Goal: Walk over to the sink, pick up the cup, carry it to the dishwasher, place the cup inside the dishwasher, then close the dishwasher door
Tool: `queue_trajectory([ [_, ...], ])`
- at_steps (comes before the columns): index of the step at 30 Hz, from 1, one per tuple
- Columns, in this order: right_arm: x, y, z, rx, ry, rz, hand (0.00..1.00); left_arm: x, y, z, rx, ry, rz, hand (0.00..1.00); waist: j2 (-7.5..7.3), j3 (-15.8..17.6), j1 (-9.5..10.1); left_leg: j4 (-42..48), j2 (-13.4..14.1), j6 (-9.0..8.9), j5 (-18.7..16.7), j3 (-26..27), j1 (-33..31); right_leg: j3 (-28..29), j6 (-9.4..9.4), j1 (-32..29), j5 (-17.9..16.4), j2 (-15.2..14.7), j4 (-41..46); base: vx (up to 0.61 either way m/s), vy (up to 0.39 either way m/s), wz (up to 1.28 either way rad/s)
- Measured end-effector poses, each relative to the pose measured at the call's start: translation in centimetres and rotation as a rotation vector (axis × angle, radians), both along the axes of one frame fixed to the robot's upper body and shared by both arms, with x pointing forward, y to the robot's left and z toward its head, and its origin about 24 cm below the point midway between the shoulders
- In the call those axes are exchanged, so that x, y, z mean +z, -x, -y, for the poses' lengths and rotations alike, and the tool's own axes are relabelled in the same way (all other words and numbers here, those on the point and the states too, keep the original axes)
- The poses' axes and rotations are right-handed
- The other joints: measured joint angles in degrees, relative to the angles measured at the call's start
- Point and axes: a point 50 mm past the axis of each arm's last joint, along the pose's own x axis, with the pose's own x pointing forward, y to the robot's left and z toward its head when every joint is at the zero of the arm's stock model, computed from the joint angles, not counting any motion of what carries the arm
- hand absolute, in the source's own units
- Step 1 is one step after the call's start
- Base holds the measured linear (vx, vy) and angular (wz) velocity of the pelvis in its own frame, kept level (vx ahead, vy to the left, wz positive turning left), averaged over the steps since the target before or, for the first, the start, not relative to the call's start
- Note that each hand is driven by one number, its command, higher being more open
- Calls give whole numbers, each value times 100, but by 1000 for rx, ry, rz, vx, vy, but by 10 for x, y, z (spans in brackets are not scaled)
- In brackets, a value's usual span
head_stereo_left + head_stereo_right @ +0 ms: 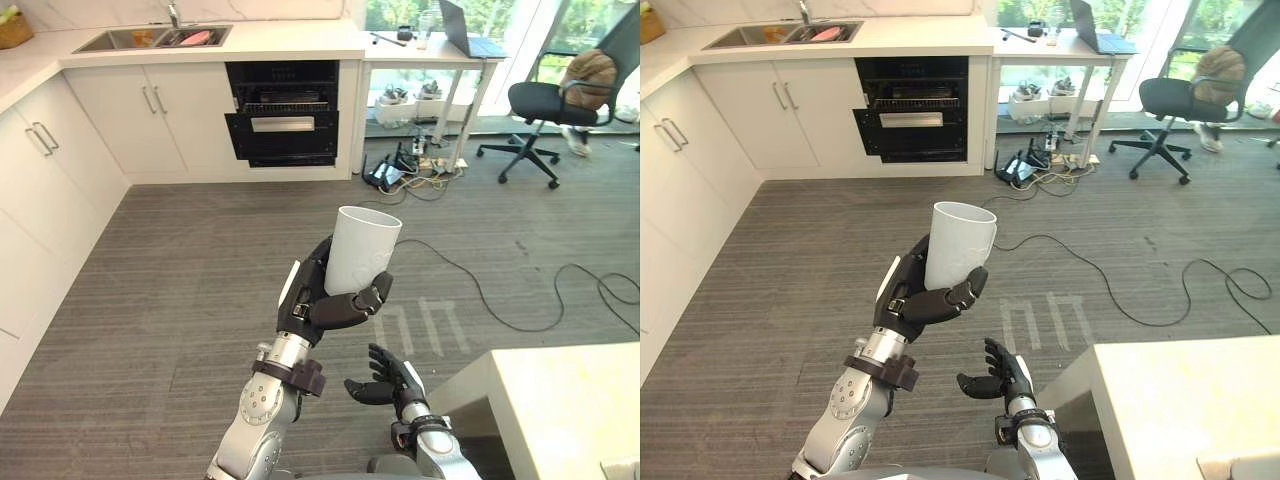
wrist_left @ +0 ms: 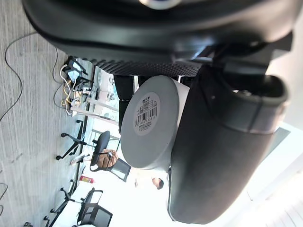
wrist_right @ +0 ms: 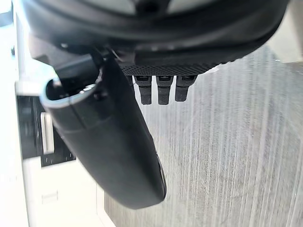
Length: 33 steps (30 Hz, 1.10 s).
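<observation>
- Cup (image 1: 362, 248): a plain white tumbler with no handle, held upright and mouth-up in the air over the grey floor (image 1: 150, 300). It is out in the middle of the room, well apart from the counter.
- Left hand (image 1: 318, 295): the palm sits behind the lower wall of the cup, and the thumb is curled round its front. In the left wrist view the cup's flat, labelled base (image 2: 149, 120) hangs free below the grip.
- Handling, as a judgement: the cup looks light and stiff. Its smooth, straight walls could slide through a slack grip. A wrap low on the wall, as here, leaves the rim free for setting it into a rack. If it is ceramic, a knock could chip it.
- Right hand (image 1: 390, 378): low, near the white table (image 1: 560, 400), with fingers loosely bent and holding nothing.
- Dishwasher (image 1: 282, 125): far ahead under the counter with its racks showing, to the right of the sink (image 1: 150, 38).
</observation>
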Motion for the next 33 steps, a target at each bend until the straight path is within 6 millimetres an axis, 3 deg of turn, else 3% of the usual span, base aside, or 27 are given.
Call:
queue_trajectory([
  [6,3,-2,9,18,53,23,90,-3,3,-1,14,10,-19,30,2,-25,-4,-202,102,-90,32,-129,64,-132,-57,227,100,94,-425,80,-49,8],
  [7,-11,18,13,9,65,-65,90,-13,7,-20,106,4,-67,30,-54,-263,-15,-725,151,-149,577,-382,76,-324,-141,437,650,173,-1100,0,0,0],
  [13,-12,20,14,3,65,-69,90,-12,6,-19,110,9,-68,30,-12,-264,-22,-735,173,-153,562,-225,149,-173,-136,420,671,202,-1123,0,1,-12],
  [17,-17,32,17,-24,65,-102,90,-14,6,-13,99,24,-81,30,22,-280,-182,-779,188,-155,564,-201,182,-213,-132,558,783,200,-1372,3,-1,-2],
  [21,-20,42,26,-112,59,-135,90,-30,4,-10,91,-3,-146,30,48,-292,-216,-865,205,-183,587,-233,294,-306,-140,786,892,204,-1657,12,-19,5],
  [23,-19,38,29,-153,58,-125,90,-43,4,-14,109,-32,-207,30,77,-311,-215,-988,200,-220,670,-268,295,-362,-150,820,910,207,-1710,-19,-38,17],
  [27,-15,27,32,-197,50,-95,90,-50,5,-18,115,-60,-242,30,99,-299,-159,-1160,172,-221,855,-574,235,-703,-171,816,867,165,-1677,-25,-34,47],
  [31,-9,13,33,-218,29,-58,90,-47,2,-26,165,-53,-234,30,157,-161,-24,-751,159,-314,627,-733,9,-1043,-175,830,655,98,-1384,-62,-20,54],
  [33,-5,10,37,-231,36,-35,90,-44,0,-27,180,-38,-221,30,242,-22,-21,-147,405,-355,417,-290,-340,-1436,-167,872,489,47,-1181,-79,-16,91],
])
